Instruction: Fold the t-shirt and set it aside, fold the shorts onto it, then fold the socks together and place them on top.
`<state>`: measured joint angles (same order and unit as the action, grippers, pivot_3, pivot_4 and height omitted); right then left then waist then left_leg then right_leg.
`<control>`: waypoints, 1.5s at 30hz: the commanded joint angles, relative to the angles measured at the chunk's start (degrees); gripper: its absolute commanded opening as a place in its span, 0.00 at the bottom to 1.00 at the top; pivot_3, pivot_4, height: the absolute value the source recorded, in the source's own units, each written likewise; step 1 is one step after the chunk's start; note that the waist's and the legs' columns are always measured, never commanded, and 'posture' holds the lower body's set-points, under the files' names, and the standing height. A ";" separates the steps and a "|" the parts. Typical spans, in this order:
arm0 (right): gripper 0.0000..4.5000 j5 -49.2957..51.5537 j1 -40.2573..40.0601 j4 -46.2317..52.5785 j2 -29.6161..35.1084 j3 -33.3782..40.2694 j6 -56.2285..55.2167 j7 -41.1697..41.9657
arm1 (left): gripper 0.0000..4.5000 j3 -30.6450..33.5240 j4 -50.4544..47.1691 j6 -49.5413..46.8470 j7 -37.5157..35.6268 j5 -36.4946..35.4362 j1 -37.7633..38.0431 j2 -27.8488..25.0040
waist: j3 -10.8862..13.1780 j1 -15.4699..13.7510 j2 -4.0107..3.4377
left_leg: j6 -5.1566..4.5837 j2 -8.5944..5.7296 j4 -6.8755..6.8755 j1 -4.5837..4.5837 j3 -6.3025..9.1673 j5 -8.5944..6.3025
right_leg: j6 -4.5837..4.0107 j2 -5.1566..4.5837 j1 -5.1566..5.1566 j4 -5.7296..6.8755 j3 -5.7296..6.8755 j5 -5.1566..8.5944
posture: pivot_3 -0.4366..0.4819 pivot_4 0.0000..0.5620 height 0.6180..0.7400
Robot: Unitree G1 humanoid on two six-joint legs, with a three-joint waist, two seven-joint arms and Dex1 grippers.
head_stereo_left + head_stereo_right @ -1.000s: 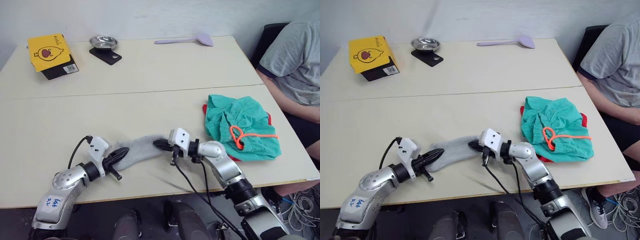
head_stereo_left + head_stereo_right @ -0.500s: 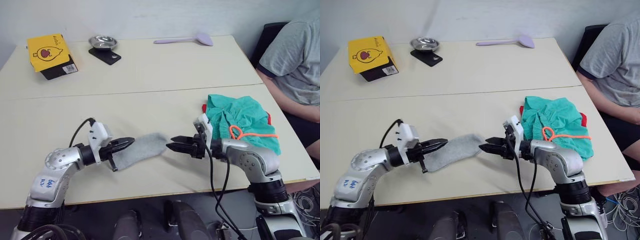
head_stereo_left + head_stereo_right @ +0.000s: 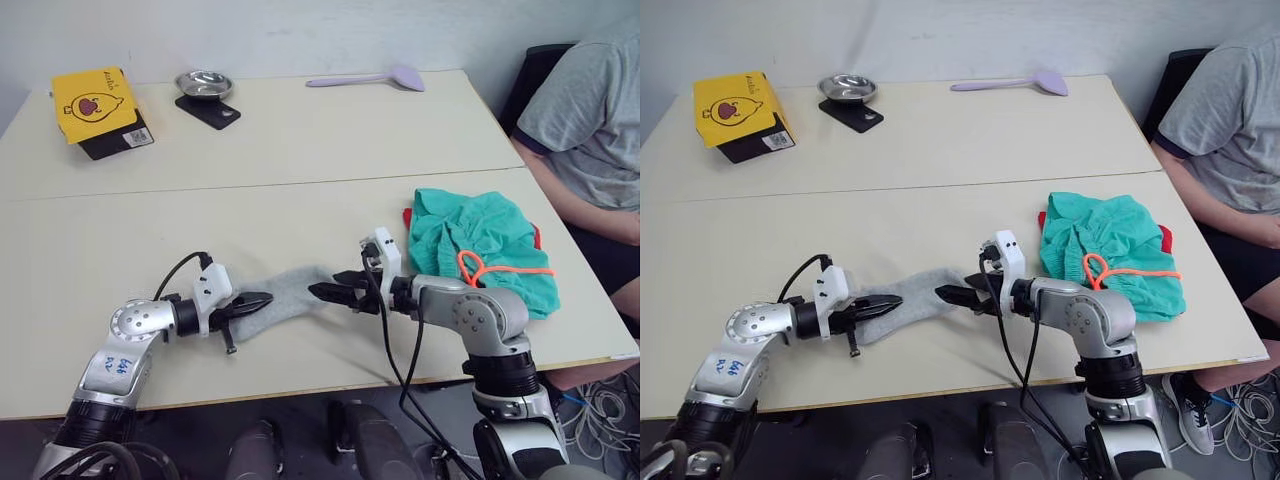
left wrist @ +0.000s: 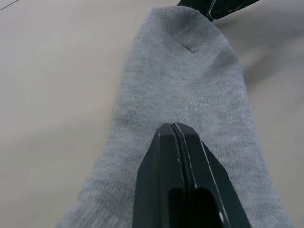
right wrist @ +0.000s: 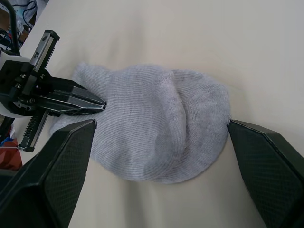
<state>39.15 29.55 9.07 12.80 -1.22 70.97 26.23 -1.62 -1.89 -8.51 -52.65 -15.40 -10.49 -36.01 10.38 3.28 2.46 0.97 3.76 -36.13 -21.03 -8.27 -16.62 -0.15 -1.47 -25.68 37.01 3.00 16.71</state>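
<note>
A yellow box (image 3: 97,103) with a cartoon figure sits on a black slab at the far left of the pale, smooth table (image 3: 300,140), next to a shiny metal bowl (image 3: 205,82) on a black base, and a lilac plastic spoon (image 3: 368,78) lies along the far edge. Near the front edge, the left gripper (image 3: 258,300) has its two black fingers pressed together, tips resting on the left end of the socks (image 3: 290,294), a soft grey ribbed knit bundle lying flat in a rounded, elongated shape; whether cloth is pinched between them cannot be told. The right gripper (image 3: 325,294) faces it from the other side with its jaws spread wide apart, one finger (image 5: 266,171) on each side of the bundle's rounded right end. Half a second ago the sock already lay on the table between the two grippers; now the right gripper has come in closer to the sock. To the right, the crumpled teal shorts (image 3: 480,245) with their orange drawstring lie on the red t-shirt (image 3: 410,217), which peeks out at the edges. A person in a grey shirt (image 3: 590,110) sits at the far right.
</note>
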 commanded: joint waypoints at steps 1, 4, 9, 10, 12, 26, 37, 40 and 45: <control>0.87 1.87 -0.48 -2.39 -2.09 0.99 5.93 -1.50 | 0.00 -0.56 0.60 1.10 -0.29 0.48 -0.37 0.78 | -0.01 -0.02 0.01 | 0.00 0.00 0.00 0.00 0.00 0.00 | 0.00 0.00 0.01 0.00 0.00 0.00 | 0.48 0.27 1.00; 0.63 2.15 0.20 -3.29 -2.96 1.79 7.49 -1.55 | 0.00 -0.57 1.48 1.72 -0.56 0.72 -0.58 0.97 | -0.03 -0.03 0.01 | 0.00 0.00 0.00 0.00 0.00 0.01 | 0.00 -0.01 0.01 0.00 0.00 0.00 | 0.48 0.27 1.00; 0.21 3.16 1.65 -3.85 -5.42 5.11 8.53 -2.49 | 0.00 -0.82 3.22 2.72 -0.91 1.04 -1.63 1.86 | -0.03 -0.02 0.01 | 0.00 0.00 0.00 -0.01 0.00 0.01 | 0.00 0.00 0.01 0.01 0.00 0.00 | 0.48 0.27 1.00; 0.14 3.20 1.80 -3.77 -5.68 5.61 8.67 -2.70 | 0.00 -0.83 3.58 2.94 -0.97 1.09 -1.83 2.03 | -0.04 -0.01 0.03 | -0.01 0.00 -0.01 0.00 0.00 0.02 | 0.00 0.00 0.01 0.02 0.00 0.00 | 0.48 0.27 1.00; 0.00 3.17 1.96 -2.81 -4.95 6.72 8.85 -3.11 | 0.00 -0.84 4.19 3.20 -1.00 0.97 -2.40 2.70 | -0.04 -0.02 0.04 | -0.06 -0.01 -0.04 -0.01 0.00 0.05 | 0.07 -0.01 0.03 0.02 0.00 -0.05 | 0.48 0.27 1.00; 0.00 1.95 4.60 5.34 7.68 9.06 7.58 -3.34 | 0.00 -4.12 6.89 0.73 5.55 3.06 -9.00 13.21 | -0.02 -0.48 0.00 | -0.22 -0.12 -0.03 -0.14 -0.03 0.13 | 0.29 -0.07 0.02 -0.20 -0.03 -0.21 | 0.48 0.27 1.00; 0.00 3.89 9.71 8.76 7.68 9.95 15.13 -5.14 | 0.00 -7.23 10.03 -0.81 9.87 7.20 -12.35 17.51 | 0.01 -0.27 -0.05 | -0.24 -0.11 -0.06 -0.13 -0.02 0.22 | 0.44 -0.04 0.03 -0.18 -0.06 -0.29 | 0.48 0.27 1.00; 0.00 4.03 10.70 10.43 5.26 9.00 19.69 -6.59 | 0.00 -7.32 9.65 -1.59 9.77 7.54 -11.78 17.27 | 0.00 -0.27 -0.05 | -0.20 -0.09 -0.03 -0.12 0.00 0.24 | 0.43 -0.03 0.03 -0.17 -0.05 -0.29 | 0.48 0.27 1.00; 0.00 4.51 9.76 11.43 2.12 6.32 21.53 -9.41 | 0.00 -6.59 8.78 -3.65 10.13 7.20 -11.00 16.77 | 0.00 -0.21 -0.07 | -0.21 -0.10 -0.05 -0.12 -0.02 0.25 | 0.42 -0.07 0.03 -0.16 -0.06 -0.29 | 0.48 0.27 1.00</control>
<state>42.26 39.31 17.87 15.80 5.04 92.20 17.55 -8.04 7.05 -10.81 -43.03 -8.52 -22.85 -18.69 10.38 3.07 2.39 0.76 3.65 -36.17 -21.15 -8.29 -16.38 0.27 -1.53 -25.64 36.85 2.94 16.42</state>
